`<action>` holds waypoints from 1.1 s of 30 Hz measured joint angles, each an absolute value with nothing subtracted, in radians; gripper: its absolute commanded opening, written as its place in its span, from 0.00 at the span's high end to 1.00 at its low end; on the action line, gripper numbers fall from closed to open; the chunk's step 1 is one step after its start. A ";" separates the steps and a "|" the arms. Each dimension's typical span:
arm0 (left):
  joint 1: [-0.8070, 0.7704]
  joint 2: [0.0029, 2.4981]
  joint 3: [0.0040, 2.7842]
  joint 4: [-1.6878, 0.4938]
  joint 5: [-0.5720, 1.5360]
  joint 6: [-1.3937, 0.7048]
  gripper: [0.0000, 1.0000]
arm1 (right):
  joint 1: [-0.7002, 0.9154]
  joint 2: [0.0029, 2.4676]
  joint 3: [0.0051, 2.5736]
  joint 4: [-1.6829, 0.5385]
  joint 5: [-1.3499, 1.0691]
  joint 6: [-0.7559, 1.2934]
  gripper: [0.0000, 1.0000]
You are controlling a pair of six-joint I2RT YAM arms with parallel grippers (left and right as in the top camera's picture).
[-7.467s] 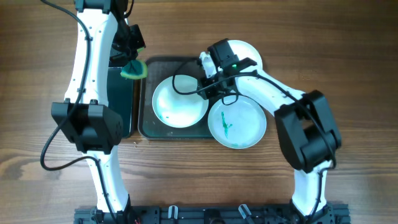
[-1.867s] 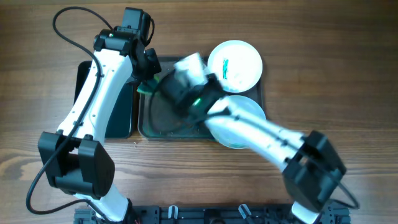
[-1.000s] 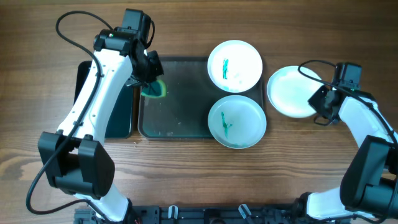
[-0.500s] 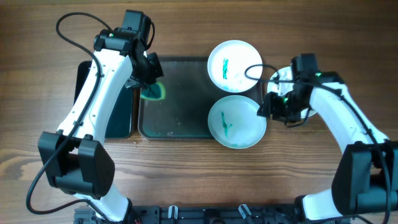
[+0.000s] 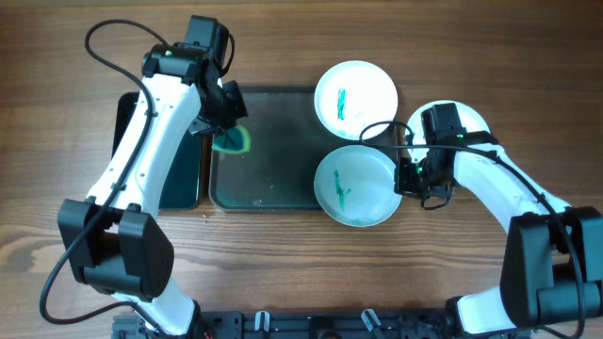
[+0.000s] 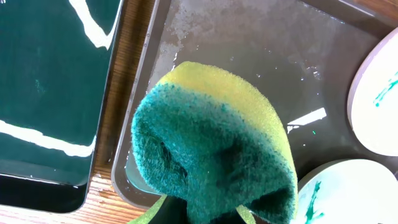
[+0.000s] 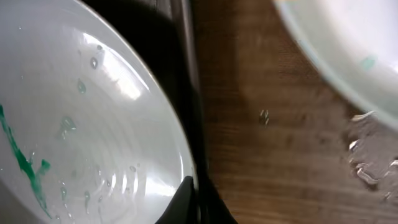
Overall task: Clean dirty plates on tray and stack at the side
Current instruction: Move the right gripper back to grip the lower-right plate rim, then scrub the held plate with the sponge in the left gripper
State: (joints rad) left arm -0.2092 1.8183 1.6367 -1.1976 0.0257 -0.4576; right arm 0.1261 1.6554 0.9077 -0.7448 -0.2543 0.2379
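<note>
The tray [image 5: 273,160] holds a white plate [image 5: 355,100] with a green smear at its back right. A pale blue plate [image 5: 350,185] with a green smear sits at its front right. A clean white plate [image 5: 471,121] lies on the table to the right, partly under my right arm. My left gripper [image 5: 229,135] is shut on the green-and-yellow sponge [image 6: 211,162] over the tray's left end [image 6: 249,50]. My right gripper [image 7: 194,200] is shut on the right rim of the pale blue plate [image 7: 93,124], one finger inside and one outside.
A narrow black tray [image 5: 179,160] lies left of the big tray, also in the left wrist view [image 6: 50,93]. Water drops lie on the wood [image 7: 367,168] near the clean white plate [image 7: 348,50]. The tray's rim [image 7: 183,62] runs beside my right fingers.
My right arm has left the clean white plate on the table and moved left to the pale blue plate's right rim. My left arm has moved a little with the sponge.
</note>
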 measured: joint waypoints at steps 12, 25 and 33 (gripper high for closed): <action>-0.209 1.818 1.637 -1.196 0.026 -0.458 0.96 | 0.582 1.711 1.005 -0.333 -0.067 0.807 0.96; -0.220 1.828 1.637 -1.181 0.026 -0.431 0.96 | 0.540 1.833 1.025 -0.254 -0.171 0.754 0.75; -0.241 1.967 1.637 -1.142 0.026 -0.420 0.96 | 0.509 1.922 1.045 -0.170 -0.288 0.653 0.96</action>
